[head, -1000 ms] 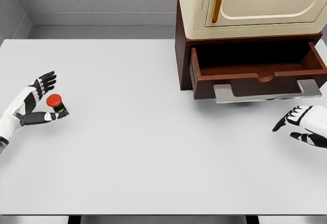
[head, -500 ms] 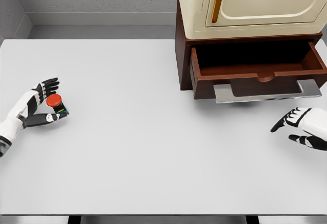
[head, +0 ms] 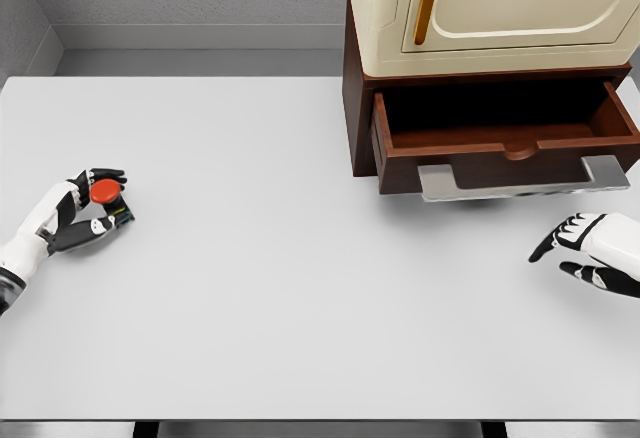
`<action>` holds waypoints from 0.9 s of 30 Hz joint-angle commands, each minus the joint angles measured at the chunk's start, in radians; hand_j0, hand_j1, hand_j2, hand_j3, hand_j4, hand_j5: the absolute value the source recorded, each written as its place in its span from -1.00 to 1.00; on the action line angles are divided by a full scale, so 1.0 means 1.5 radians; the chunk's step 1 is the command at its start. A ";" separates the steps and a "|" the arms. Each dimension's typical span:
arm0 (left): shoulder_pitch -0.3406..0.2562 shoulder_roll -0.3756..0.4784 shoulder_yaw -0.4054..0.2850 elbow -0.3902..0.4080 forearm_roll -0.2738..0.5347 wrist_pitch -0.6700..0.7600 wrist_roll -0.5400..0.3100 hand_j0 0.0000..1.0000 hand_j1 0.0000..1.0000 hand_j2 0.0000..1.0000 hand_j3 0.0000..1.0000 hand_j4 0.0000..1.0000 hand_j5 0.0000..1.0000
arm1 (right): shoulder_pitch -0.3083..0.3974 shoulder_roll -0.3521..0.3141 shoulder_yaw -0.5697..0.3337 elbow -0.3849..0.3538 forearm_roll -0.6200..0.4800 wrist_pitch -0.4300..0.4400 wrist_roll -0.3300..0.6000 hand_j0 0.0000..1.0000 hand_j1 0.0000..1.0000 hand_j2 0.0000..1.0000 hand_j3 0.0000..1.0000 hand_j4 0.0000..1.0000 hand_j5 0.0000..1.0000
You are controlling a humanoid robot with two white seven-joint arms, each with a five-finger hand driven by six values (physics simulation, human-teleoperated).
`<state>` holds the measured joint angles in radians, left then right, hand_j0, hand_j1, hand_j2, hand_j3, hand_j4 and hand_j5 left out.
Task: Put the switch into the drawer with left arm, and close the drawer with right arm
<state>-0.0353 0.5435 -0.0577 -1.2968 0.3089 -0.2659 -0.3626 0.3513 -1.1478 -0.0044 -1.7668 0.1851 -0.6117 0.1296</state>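
One step barely begun: left robot hand [head: 80, 208] curled around the red-capped switch [head: 106, 194], apparently gripping it low on the desk [head: 260, 288]. Far off to its right, open drawer [head: 500, 143], nothing inside. Right robot hand [head: 590, 253] relaxed, fingers spread, just below the drawer front. Carrying, dropping in, closing all left.

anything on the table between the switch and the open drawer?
Nothing: in the head view, only bare table lies between the switch and the drawer.
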 commanded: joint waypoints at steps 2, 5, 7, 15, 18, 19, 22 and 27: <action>0.000 0.001 0.001 -0.002 -0.001 0.001 0.000 0.14 0.14 0.14 0.14 0.14 0.14 | 0.000 -0.003 0.000 0.000 -0.005 0.001 0.000 -0.07 -0.07 -0.07 -0.07 -0.07 -0.07; -0.002 0.001 0.001 -0.004 -0.001 0.002 0.001 0.03 0.03 0.03 0.03 0.03 0.03 | 0.000 -0.004 0.000 0.000 -0.006 0.001 0.000 -0.08 -0.08 -0.08 -0.08 -0.08 -0.08; -0.004 0.002 0.003 -0.007 -0.001 0.001 0.000 -0.03 -0.03 -0.03 -0.03 -0.03 -0.03 | 0.000 -0.004 0.000 0.000 -0.005 0.001 0.000 -0.05 -0.05 -0.05 -0.05 -0.05 -0.05; -0.011 0.002 0.002 -0.047 -0.001 0.003 0.001 -0.05 -0.05 -0.05 -0.05 -0.05 -0.05 | -0.001 -0.003 -0.001 -0.001 -0.006 0.001 0.001 -0.04 -0.04 -0.04 -0.04 -0.04 -0.04; -0.024 0.002 -0.001 -0.059 -0.002 0.008 0.000 -0.05 -0.05 -0.05 -0.05 -0.05 -0.05 | -0.001 -0.002 -0.001 0.000 -0.006 0.001 0.001 -0.04 -0.04 -0.04 -0.04 -0.04 -0.04; -0.024 0.002 -0.001 -0.069 -0.002 0.008 0.000 -0.05 -0.05 -0.05 -0.05 -0.05 -0.05 | -0.001 -0.002 -0.001 0.000 -0.006 0.001 0.001 -0.04 -0.04 -0.04 -0.04 -0.04 -0.04; -0.024 0.001 -0.004 -0.094 -0.003 0.009 0.000 -0.07 -0.07 -0.07 -0.07 -0.07 -0.07 | -0.001 -0.002 -0.001 0.000 -0.006 0.001 0.001 -0.03 -0.03 -0.03 -0.03 -0.03 -0.03; -0.044 -0.011 -0.023 -0.106 -0.004 0.009 0.000 -0.07 -0.07 -0.07 -0.07 -0.07 -0.07 | -0.001 -0.002 -0.001 0.000 -0.007 0.001 0.001 0.00 0.00 0.00 0.00 0.00 0.00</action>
<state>-0.1073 0.5336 -0.0789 -1.4472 0.2978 -0.2538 -0.3624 0.3482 -1.1501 -0.0058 -1.7668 0.1818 -0.6117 0.1307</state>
